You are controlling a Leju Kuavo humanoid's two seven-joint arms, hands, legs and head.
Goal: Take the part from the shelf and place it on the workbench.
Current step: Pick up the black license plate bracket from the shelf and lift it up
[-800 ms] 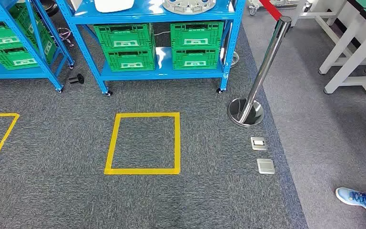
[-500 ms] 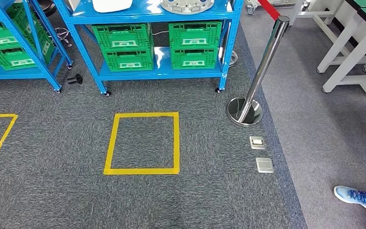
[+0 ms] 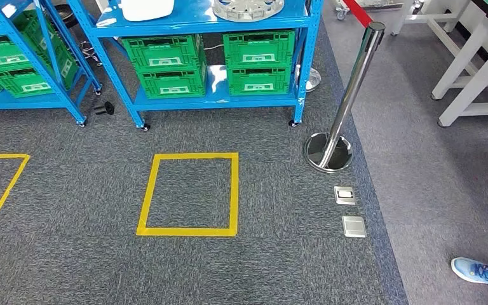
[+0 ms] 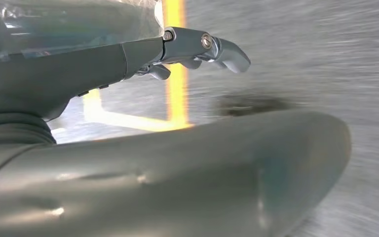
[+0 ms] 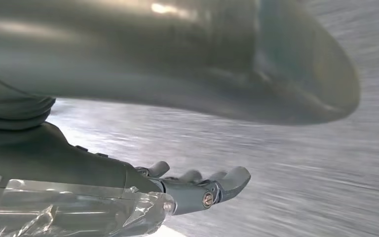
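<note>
Grey carpet (image 3: 70,267) bears a yellow tape square (image 3: 189,194) before blue shelving (image 3: 210,95).

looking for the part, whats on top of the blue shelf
A round grey part and a white object sit on the blue shelf; both are cut off by the frame edge.

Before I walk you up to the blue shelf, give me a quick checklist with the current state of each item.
1. Left hand free, holding nothing: ok.
2. Right hand free, holding nothing: ok.
3. Round grey-white part on blue metal shelf: ok.
4. Yellow tape square on the carpet ahead unobstructed: ok.
5. Chrome stanchion post off to the right of the path: ok.
6. Person's blue shoe near, lower right: not ok, watch it.
</note>
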